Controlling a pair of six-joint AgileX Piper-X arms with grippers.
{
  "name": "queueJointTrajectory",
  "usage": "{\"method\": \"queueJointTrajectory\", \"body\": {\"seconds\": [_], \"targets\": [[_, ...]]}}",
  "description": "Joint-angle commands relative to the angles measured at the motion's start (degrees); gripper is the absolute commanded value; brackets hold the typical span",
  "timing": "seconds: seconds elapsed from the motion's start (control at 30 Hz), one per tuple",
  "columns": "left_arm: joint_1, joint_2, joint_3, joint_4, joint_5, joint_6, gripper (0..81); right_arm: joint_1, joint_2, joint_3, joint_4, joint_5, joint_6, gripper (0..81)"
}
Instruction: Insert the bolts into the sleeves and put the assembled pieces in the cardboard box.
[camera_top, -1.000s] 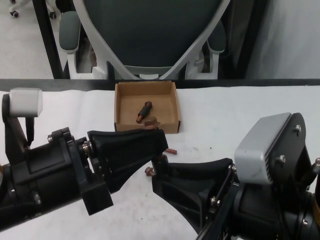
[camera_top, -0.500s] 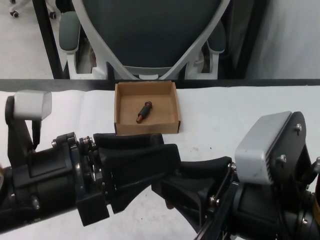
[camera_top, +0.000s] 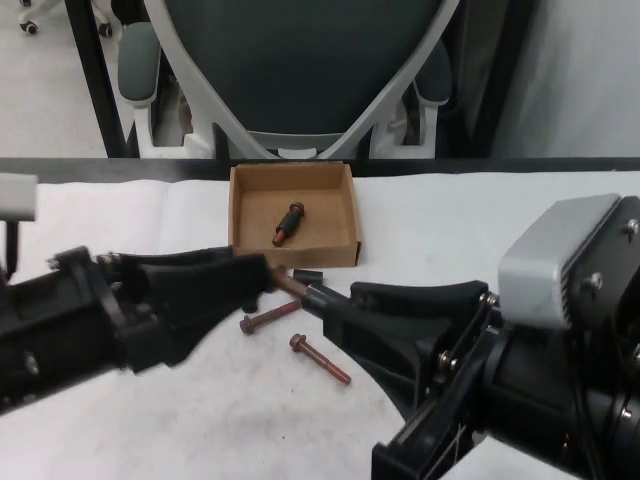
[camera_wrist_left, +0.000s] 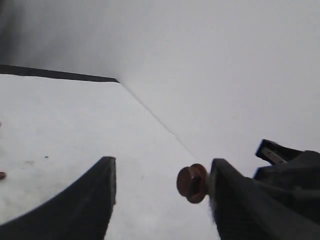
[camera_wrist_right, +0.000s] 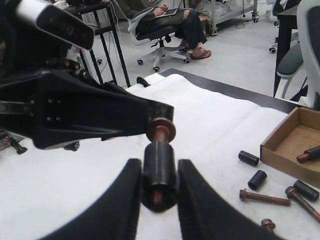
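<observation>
White bench (camera_top: 480, 220), cardboard box (camera_top: 295, 255) near its far edge, loose bolts (camera_top: 320, 360) nearer

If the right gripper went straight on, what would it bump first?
Probably the left gripper, just ahead. The right gripper holds a sleeve whose bolt head sits close to that left gripper.

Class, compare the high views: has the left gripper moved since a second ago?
Yes. The left gripper has drawn back to the left. Its tip was by the right front corner of the box and is now near the left front corner.
</observation>
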Motion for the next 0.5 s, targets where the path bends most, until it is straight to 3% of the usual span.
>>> {"method": "queueJointTrajectory", "body": {"seconds": [0.0, 0.3, 0.47], "targets": [[4.92, -0.26, -0.36, 4.41, -0.87, 0.42, 50.0, -2.93, -0.92, -1.50, 2.83, -2.83, 3.12, 0.2], [5.47, -0.26, -2.29, 8.58, -0.87, 3.38, 46.3, -9.21, -0.75, -4.70, 8.95, -8.16, 2.46, 0.2], [5.47, -0.26, -3.03, 8.57, -0.87, 3.38, 46.3, -10.17, -0.75, -4.70, 8.95, -9.51, 2.46, 0.2]]}}
